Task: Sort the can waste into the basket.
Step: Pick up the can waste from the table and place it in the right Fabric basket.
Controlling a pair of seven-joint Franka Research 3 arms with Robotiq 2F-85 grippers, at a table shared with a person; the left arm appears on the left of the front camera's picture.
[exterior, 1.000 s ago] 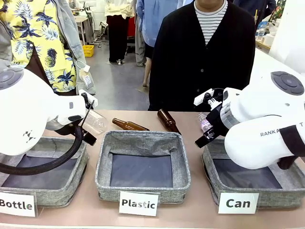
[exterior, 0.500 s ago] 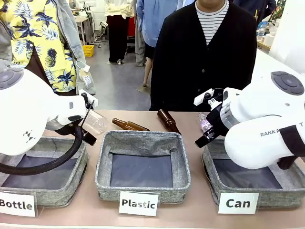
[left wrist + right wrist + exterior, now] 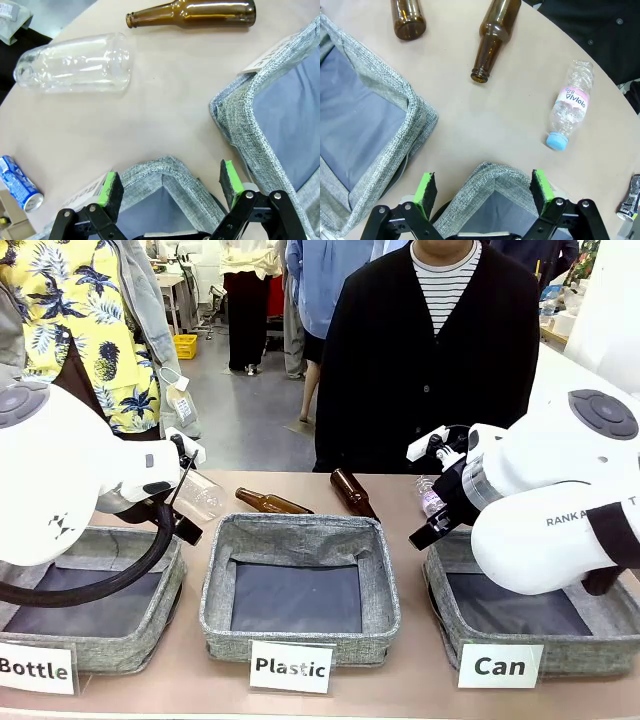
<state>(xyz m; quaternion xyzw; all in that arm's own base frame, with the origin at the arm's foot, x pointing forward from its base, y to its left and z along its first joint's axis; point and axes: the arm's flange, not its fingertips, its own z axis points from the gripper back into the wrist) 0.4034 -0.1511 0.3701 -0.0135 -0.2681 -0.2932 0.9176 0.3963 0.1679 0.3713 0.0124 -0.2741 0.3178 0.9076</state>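
Nothing has moved since a second ago, both arms are parked exactly where they were.

Left gripper is spread wide with nothing between the green pads, and it hangs over a corner of the Bottle basket. The blue can lies on its side on the table. In the left wrist view it's down in the bottom-left corner, out past the picture-left finger, well clear of the gripper and outside every basket. Farther up that view a clear bottle lies on its side, with a brown bottle beyond it. The Plastic basket runs along the right.

Right gripper is spread open too and is also empty. It sits over a corner of the Can basket. The dark can is at the right edge of the right wrist view, partly cut off. It's out beyond the picture-right finger, not touching it and not in the basket. A water bottle with a pink label lies on the table farther out from that gripper.

So both cans are outside the Can basket, each off to the side of its nearest gripper. A person stands at the far side of the table.
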